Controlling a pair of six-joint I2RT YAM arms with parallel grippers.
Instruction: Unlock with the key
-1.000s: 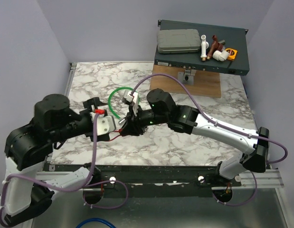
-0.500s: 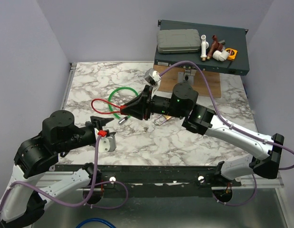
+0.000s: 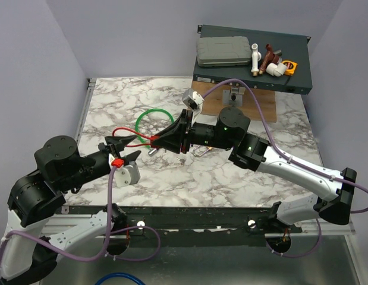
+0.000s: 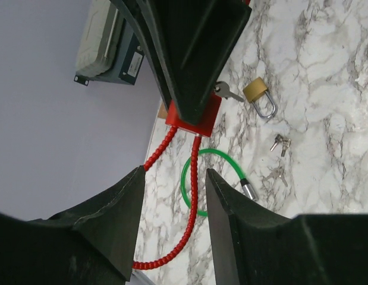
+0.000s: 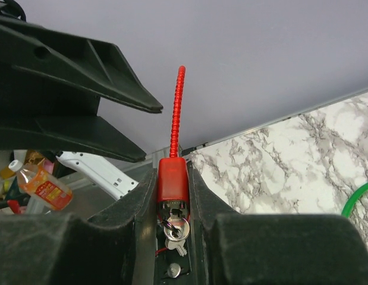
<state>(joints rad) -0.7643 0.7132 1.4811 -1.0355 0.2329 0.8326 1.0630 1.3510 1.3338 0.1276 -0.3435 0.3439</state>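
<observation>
My right gripper (image 3: pixel 157 141) is shut on a red lock body (image 5: pixel 172 178) and holds it above the table. A small silver key (image 5: pixel 175 228) sits in the lock's end, with a ring and a second key hanging from it. It also shows in the left wrist view (image 4: pixel 227 91). The lock's red ribbed cable (image 3: pixel 121 133) loops out to the left. My left gripper (image 3: pixel 119 148) is open just left of the lock. The cable (image 4: pixel 194 178) passes between its fingers without touching them.
A green cable loop (image 3: pixel 149 122) with a metal end lies behind the grippers. A brass padlock (image 4: pixel 259 95) and loose small keys (image 4: pixel 279 142) lie on the marble under the right arm. A dark box (image 3: pixel 252 68) with fittings stands at the back right.
My left arm has stayed about where it was and its gripper now faces the lock. My right gripper has moved the red lock higher, with the cable loop trailing left.
</observation>
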